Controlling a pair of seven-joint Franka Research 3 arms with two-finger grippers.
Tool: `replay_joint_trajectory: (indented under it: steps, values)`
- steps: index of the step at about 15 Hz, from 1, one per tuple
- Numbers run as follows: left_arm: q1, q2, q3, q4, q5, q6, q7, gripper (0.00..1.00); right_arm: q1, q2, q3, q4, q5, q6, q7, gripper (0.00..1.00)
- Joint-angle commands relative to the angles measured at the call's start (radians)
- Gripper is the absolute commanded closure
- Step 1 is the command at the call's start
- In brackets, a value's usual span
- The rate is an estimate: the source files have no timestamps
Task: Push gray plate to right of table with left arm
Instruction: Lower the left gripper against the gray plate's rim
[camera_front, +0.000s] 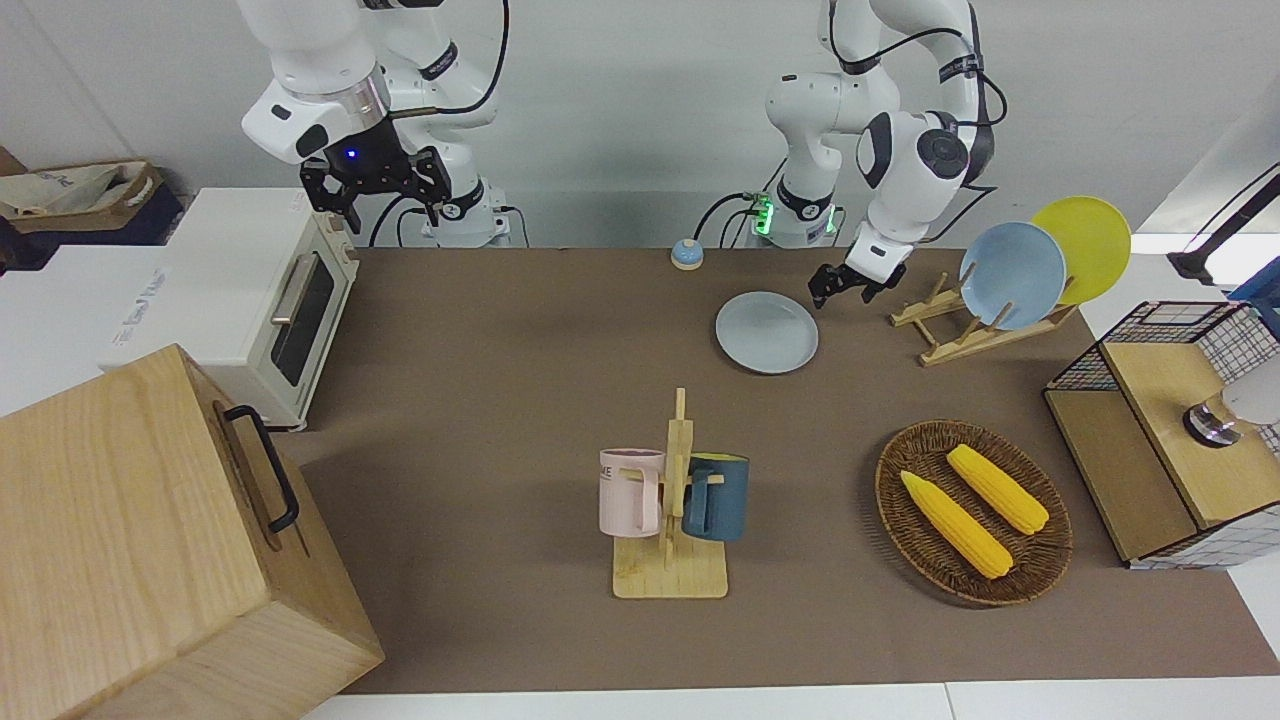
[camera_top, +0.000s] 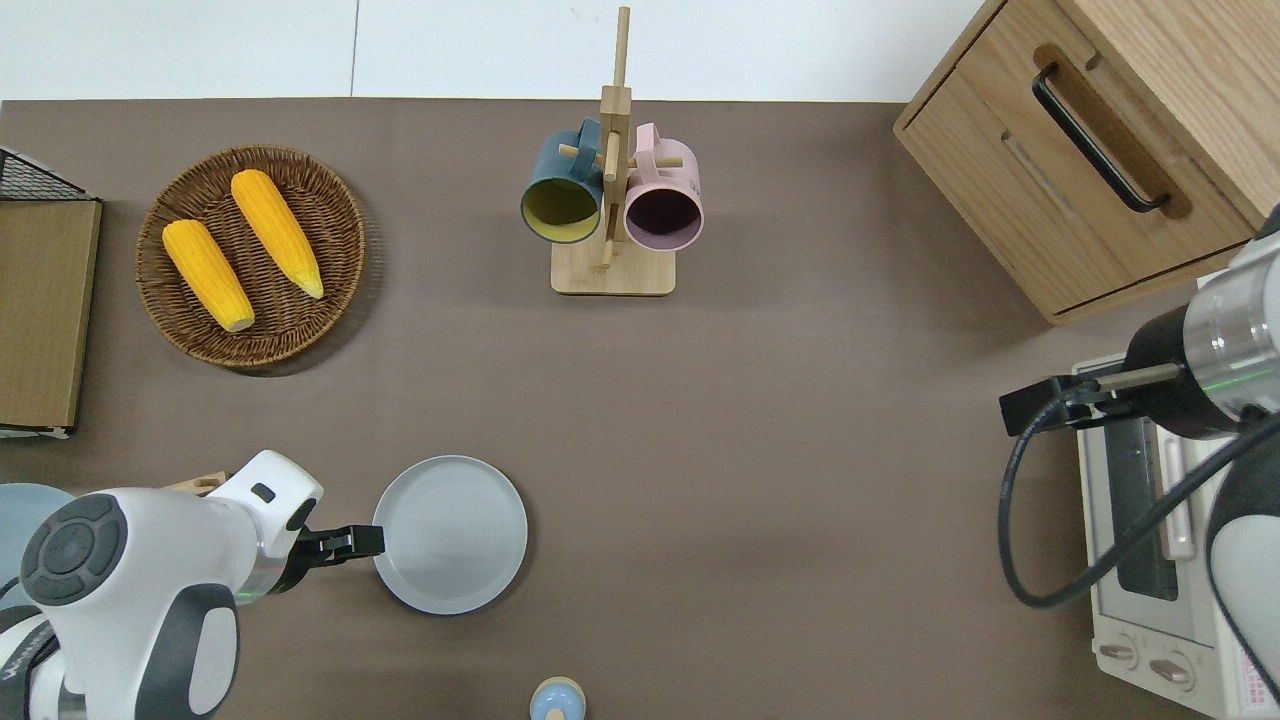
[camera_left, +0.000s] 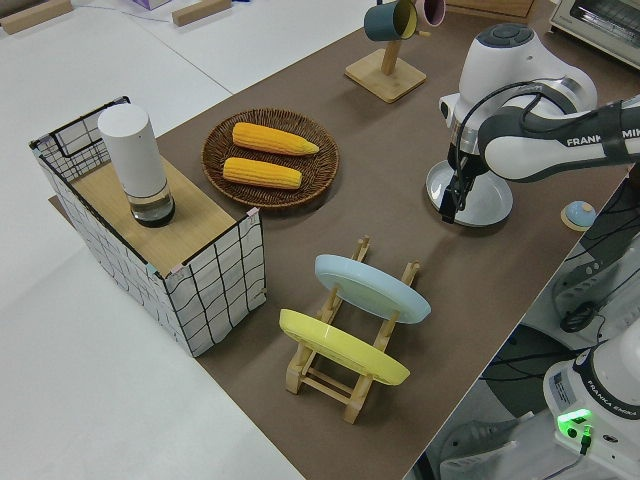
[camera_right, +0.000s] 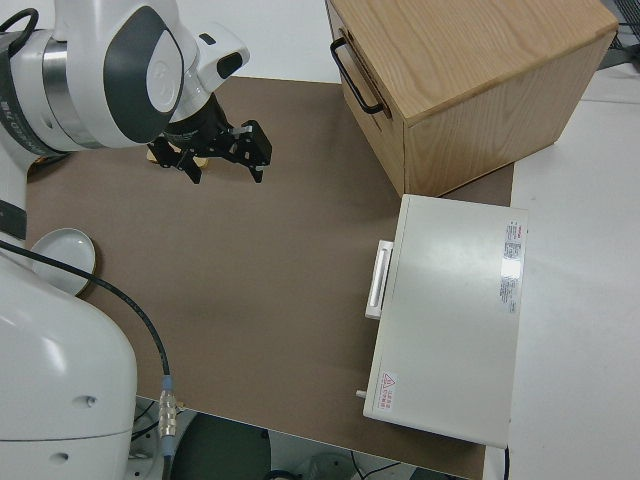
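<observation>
Wooden cabinet (camera_front: 150, 540) stands at the right arm's end of the table (camera_front: 480, 400), whose brown mat spans a white-walled room. Gray plate (camera_top: 450, 534) lies flat near the robots. Left gripper (camera_top: 350, 541) is low at the plate's rim toward the left arm's end; fingers spread. Right gripper (camera_right: 222, 150), parked, fingers spread.

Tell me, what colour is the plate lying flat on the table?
The gray plate is pale gray, faintly bluish; the overhead view shows it best.
</observation>
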Motion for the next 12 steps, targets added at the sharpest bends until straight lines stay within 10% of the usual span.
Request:
replay_joint_trajectory:
  steps: [1, 9, 12]
  values:
    - [-0.03, 0.02, 0.0, -0.043, -0.019, 0.056, 0.001, 0.01, -0.019, -0.003, 0.014, 0.008, 0.004, -0.015, 0.002, 0.017]
    - [-0.069, 0.14, -0.005, -0.041, -0.019, 0.187, -0.016, 0.24, -0.019, -0.003, 0.014, 0.008, 0.004, -0.015, 0.002, 0.017]
    - [-0.069, 0.146, -0.003, -0.041, -0.019, 0.203, -0.016, 0.61, -0.019, -0.003, 0.014, 0.008, 0.004, -0.015, 0.002, 0.017]
